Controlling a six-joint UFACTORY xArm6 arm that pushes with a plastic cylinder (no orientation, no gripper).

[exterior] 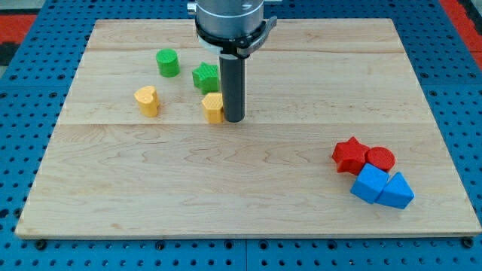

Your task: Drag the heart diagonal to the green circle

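A green circle block (pixel 168 62) stands at the upper left of the wooden board. A yellow heart block (pixel 147 100) lies below and to its left. A green star block (pixel 205 77) sits to the right of the circle. A second yellow block (pixel 213 108) lies just below the star; its shape is unclear. My tip (pixel 233 119) rests on the board, touching the right side of that second yellow block. The tip is well to the right of the heart.
A red star (pixel 349 155), a red circle (pixel 380 159), a blue cube (pixel 369 183) and a blue triangle (pixel 397 190) cluster at the board's lower right. The board (pixel 248 188) lies on a blue perforated table.
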